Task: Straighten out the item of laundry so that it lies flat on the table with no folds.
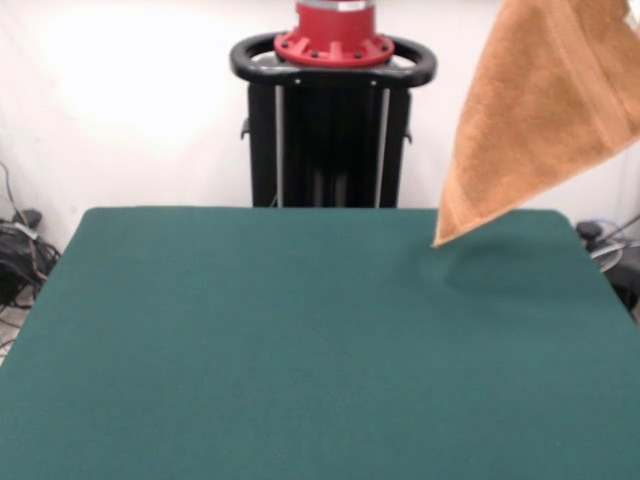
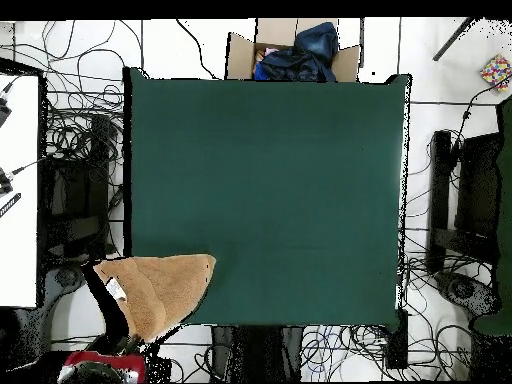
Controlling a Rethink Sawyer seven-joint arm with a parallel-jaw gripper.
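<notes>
The orange-tan towel (image 1: 540, 110) hangs in the air at the upper right of the front view, and its top runs out of the picture. Its lowest corner points down just above the far right part of the green table (image 1: 300, 350) and casts a faint shadow there. In the overhead view the towel (image 2: 170, 285) shows at the table's (image 2: 270, 190) lower left corner, partly past the edge, with its white label showing. My gripper (image 2: 104, 284) shows only as a dark shape at the towel's lower end in that view and holds the towel up. Its fingers are hidden.
The robot's black pedestal with its red base (image 1: 333, 100) stands behind the table's far edge. A cardboard box with dark clothes (image 2: 295, 55) sits beyond the opposite edge. Cables and black stands (image 2: 470, 200) lie on the floor around the table.
</notes>
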